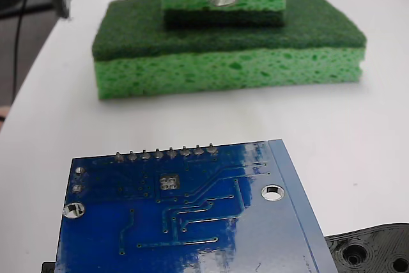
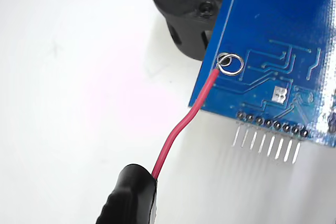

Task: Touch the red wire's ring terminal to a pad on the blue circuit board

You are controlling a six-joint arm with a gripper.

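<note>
Ring terminal (image 2: 230,64): hanging high, over a mounting hole in your wrist view. Pad (image 2: 280,95): not yet touched. Gripper (image 2: 128,198): pinching the red wire (image 2: 186,120).

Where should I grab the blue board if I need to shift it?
Judging by the fixed view, pinch the blue circuit board across its bare long right edge, coming from the right. It lies flat; the far edge carries solder pins, and the black plastic part sits by the near corner.

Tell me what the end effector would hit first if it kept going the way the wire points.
Probably the blue circuit board, near its mounting hole, where the ring terminal appears in the wrist view. The fixed view shows the ring well above it, so depth is unclear.
</note>
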